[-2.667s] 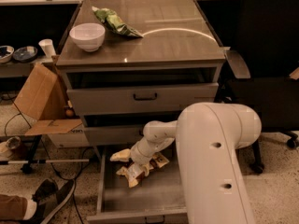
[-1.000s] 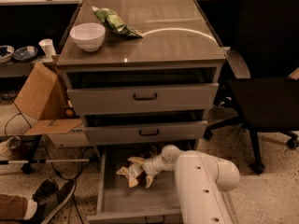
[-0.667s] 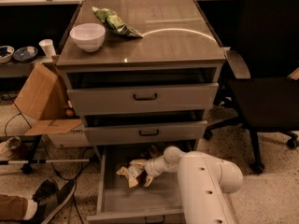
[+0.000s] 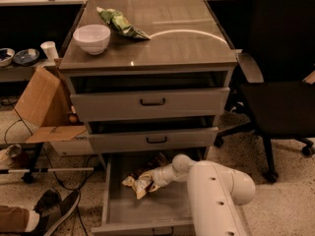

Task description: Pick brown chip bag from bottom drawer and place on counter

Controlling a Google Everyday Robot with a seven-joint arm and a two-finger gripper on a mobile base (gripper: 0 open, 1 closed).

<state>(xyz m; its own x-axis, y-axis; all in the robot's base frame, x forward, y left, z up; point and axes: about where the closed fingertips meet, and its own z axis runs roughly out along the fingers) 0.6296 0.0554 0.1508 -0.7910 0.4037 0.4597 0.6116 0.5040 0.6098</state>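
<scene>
The brown chip bag (image 4: 135,184) lies crumpled on the grey floor of the open bottom drawer (image 4: 147,209), left of centre. My gripper (image 4: 149,180) reaches into the drawer from the right and sits at the bag's right end, touching it. The white arm (image 4: 216,195) fills the lower right and hides the drawer's right side. The counter (image 4: 187,43) on top of the cabinet shows a pale curved reflection.
A white bowl (image 4: 92,37) and a green chip bag (image 4: 120,23) sit on the counter's back left. The two upper drawers (image 4: 152,102) stand slightly open. A cardboard box (image 4: 42,104) is at the left, a black office chair (image 4: 280,82) at the right, and shoes (image 4: 54,208) on the floor.
The arm has dropped lower and swung to the right, so the gripper now reaches the bag from the right. The bag stays in the same spot in the drawer.
</scene>
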